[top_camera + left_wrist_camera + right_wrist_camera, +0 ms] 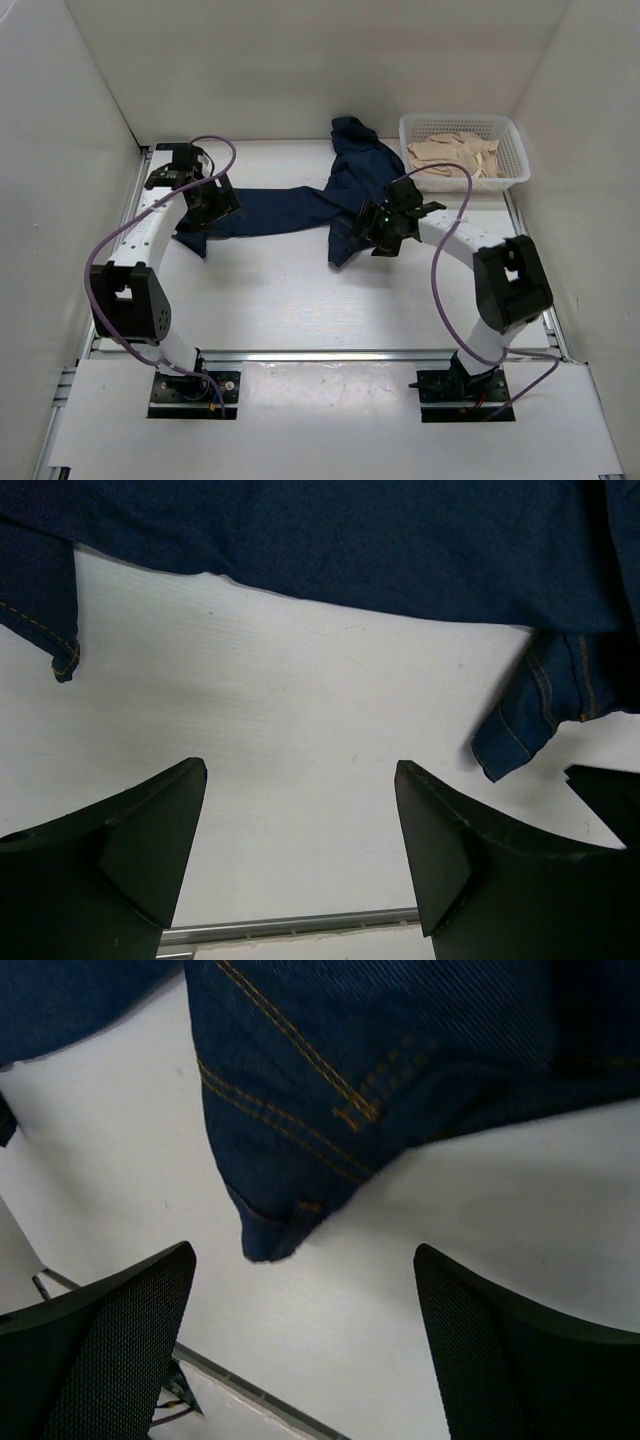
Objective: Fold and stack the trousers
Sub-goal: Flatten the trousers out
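Both jaws are open and empty; trousers [290,208] lie just past them. Basket [517,150] beyond right jaws holds tan cloth [455,152].

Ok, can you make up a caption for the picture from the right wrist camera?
The open right gripper poised by a tan-stitched corner of the navy trousers lying on the white table.
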